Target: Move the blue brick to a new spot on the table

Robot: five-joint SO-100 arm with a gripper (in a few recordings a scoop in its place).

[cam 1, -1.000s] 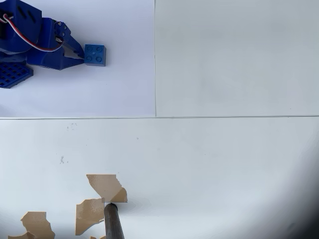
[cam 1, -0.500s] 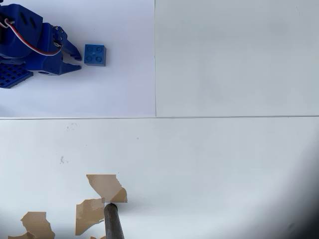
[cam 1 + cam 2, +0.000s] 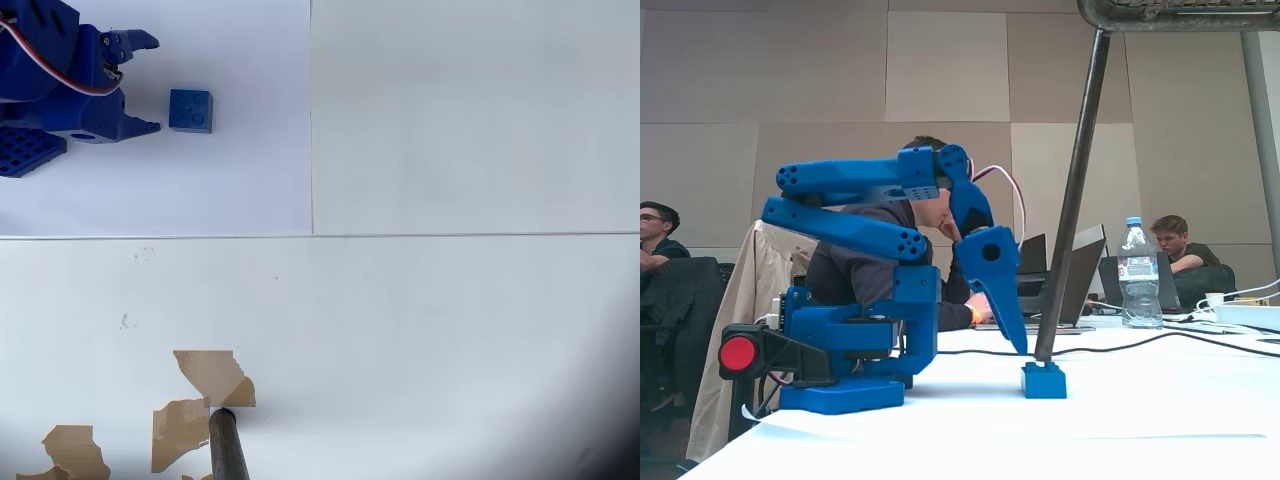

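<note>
The blue brick (image 3: 190,110) lies flat on the lilac-white sheet (image 3: 250,170) at the top left of the table (image 3: 450,330); its four studs face up. My gripper (image 3: 152,84) stands just left of it, open wide, one finger above the brick's level and one level with its lower edge, neither touching it. In the fixed view the gripper (image 3: 1018,340) points down, its tip a little above and to the left of the blue brick (image 3: 1043,381), which rests on the white table (image 3: 1140,420).
A blue perforated base plate (image 3: 25,150) sits at the left edge under the arm. Torn brown patches (image 3: 215,375) and a dark pole (image 3: 228,445) lie at the bottom left. The pole (image 3: 1070,200) rises well away from the brick. A water bottle (image 3: 1137,272), laptops and seated people are behind the table.
The gripper has risen a little beside the brick, and its fingers have spread much wider. The brick has stayed in place.
</note>
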